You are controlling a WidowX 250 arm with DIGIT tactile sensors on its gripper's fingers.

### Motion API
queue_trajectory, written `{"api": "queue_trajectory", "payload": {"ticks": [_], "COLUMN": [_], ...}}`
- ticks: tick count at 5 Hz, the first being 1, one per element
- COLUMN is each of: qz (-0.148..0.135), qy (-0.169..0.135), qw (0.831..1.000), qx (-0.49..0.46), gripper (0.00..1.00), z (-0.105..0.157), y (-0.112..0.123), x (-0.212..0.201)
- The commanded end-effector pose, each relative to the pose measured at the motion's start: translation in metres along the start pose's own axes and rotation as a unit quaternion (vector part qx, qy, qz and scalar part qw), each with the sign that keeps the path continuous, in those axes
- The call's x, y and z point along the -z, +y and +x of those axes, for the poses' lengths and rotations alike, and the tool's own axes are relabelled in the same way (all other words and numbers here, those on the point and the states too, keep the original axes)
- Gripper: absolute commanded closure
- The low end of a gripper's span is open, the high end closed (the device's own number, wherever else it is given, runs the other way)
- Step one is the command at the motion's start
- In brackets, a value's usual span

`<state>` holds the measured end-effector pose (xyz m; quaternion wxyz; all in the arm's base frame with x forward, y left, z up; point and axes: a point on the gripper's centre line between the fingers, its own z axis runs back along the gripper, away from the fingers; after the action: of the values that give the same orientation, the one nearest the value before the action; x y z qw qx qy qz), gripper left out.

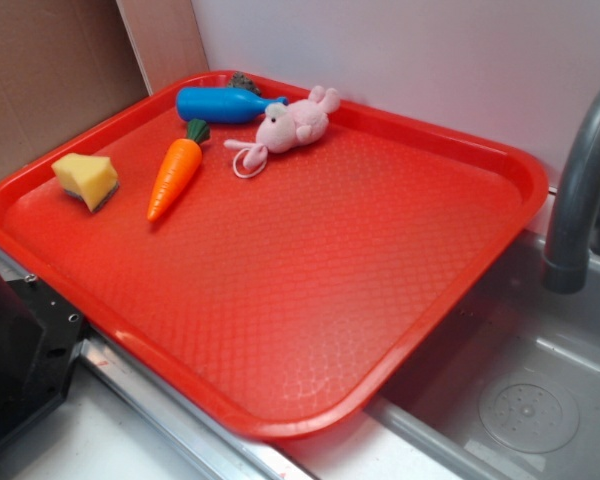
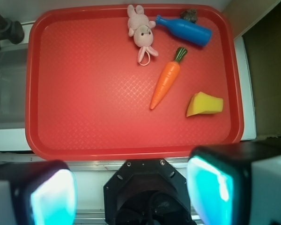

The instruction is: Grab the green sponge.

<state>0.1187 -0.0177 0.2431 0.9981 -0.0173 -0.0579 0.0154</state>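
The green sponge (image 1: 86, 180) (image 2: 204, 104) is a small yellow foam wedge with a thin dark layer underneath. It lies near the left rim of the red tray (image 1: 310, 400) (image 2: 84, 152), beside the orange toy carrot (image 1: 174, 172) (image 2: 166, 83). In the wrist view my gripper (image 2: 131, 192) is high above the tray's near edge, well short of the sponge. Its two cyan pads (image 2: 52, 199) stand wide apart with nothing between them. The exterior view does not show the gripper.
A blue toy bottle (image 1: 223, 103) (image 2: 187, 30) and a pink plush rabbit (image 1: 290, 125) (image 2: 142, 33) lie at the tray's far edge. A grey sink (image 1: 540, 400) with a faucet (image 1: 580, 190) adjoins the tray. The black robot base (image 2: 147, 190) sits below the gripper.
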Motion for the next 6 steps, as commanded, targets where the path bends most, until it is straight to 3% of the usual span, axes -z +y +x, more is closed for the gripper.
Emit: {"api": "queue_trajectory", "payload": {"ticks": [1,2,3,4,5,6], "qz": [0.000,-0.034,-0.014,-0.013,0.007,0.028], "qy": [0.000,0.038,0.045,0.029,0.067,0.064], "qw": [1.000,0.992,0.973,0.946,0.916,0.886], "qx": [0.000,0.119,0.226,0.322,0.395,0.458], "gripper": [0.00,0.00,0.00,0.00,0.00,0.00], "z": [0.000,0.012,0.029,0.038,0.048,0.051], "y": [0.000,0.049,0.074,0.087,0.104,0.114], "x": [0.000,0.048,0.063,0.081,0.105,0.118]}}
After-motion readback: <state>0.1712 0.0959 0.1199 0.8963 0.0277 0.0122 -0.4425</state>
